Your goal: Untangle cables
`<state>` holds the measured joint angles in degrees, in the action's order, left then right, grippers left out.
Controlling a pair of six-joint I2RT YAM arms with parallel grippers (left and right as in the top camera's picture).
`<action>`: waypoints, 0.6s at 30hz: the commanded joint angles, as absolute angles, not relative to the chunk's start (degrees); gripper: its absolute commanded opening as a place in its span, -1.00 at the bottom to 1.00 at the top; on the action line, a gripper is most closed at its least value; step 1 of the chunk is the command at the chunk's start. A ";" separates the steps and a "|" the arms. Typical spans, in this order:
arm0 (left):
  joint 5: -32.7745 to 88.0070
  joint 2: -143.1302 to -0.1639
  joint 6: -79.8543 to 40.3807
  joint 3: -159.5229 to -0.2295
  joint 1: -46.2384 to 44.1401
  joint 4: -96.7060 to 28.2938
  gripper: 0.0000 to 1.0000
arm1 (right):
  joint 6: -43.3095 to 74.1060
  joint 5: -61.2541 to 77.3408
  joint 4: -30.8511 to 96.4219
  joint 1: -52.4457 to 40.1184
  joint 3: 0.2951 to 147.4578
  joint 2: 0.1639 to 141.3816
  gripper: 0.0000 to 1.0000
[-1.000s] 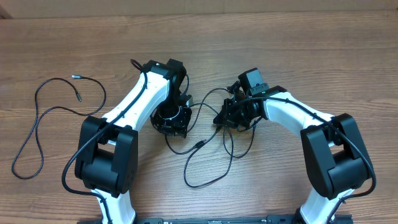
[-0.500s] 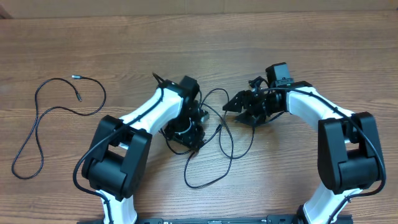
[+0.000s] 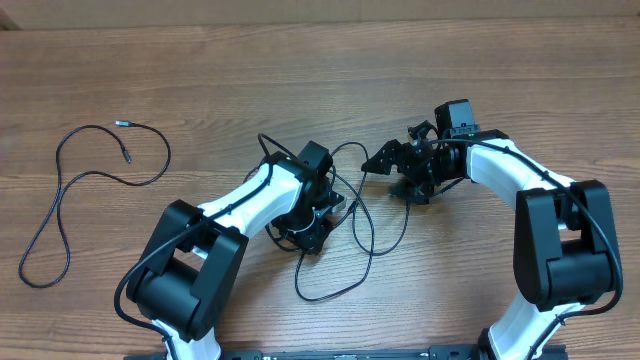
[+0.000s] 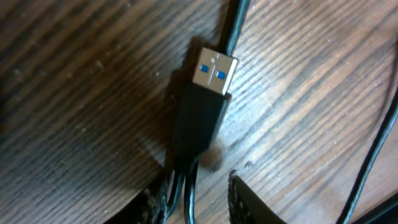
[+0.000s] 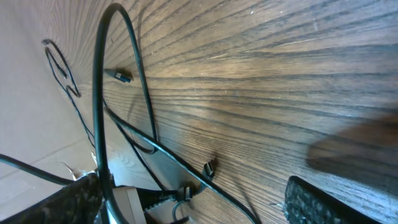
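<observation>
Cables (image 3: 352, 210) tangled mid tabletop (image 3: 500, 60); left gripper (image 4: 196, 194) part-open astride USB plug (image 4: 208, 93) cord, unclamped; right gripper (image 5: 205, 198) wide, empty; loop (image 5: 96, 99) beside its finger (image 5: 74, 199) may snag, tightening tangle

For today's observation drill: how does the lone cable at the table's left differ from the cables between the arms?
The lone cable is one strand lying by itself; the middle cables cross in overlapping loops. The lone cable sits far from the left tool; the middle cables lie under it. Both are thin and black.
</observation>
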<state>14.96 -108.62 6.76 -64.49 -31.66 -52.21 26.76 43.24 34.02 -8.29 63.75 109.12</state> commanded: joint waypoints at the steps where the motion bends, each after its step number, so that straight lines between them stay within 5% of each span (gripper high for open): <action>1: 5.96 -112.75 2.13 -60.49 -32.86 -50.65 -0.35 | 26.48 42.89 33.76 -8.16 64.95 108.44 0.90; 4: 5.08 -112.75 0.51 -60.47 -33.67 -50.37 -0.47 | 26.48 42.87 33.76 -8.16 64.95 108.44 1.00; 7: 4.82 -112.75 -1.19 -60.47 -34.35 -50.09 -0.91 | 26.48 41.17 33.80 -8.16 64.95 108.44 1.00; 18: 3.57 -105.23 -3.84 -67.70 -34.48 -56.36 -0.92 | 24.25 37.60 38.28 -8.14 64.95 108.44 0.98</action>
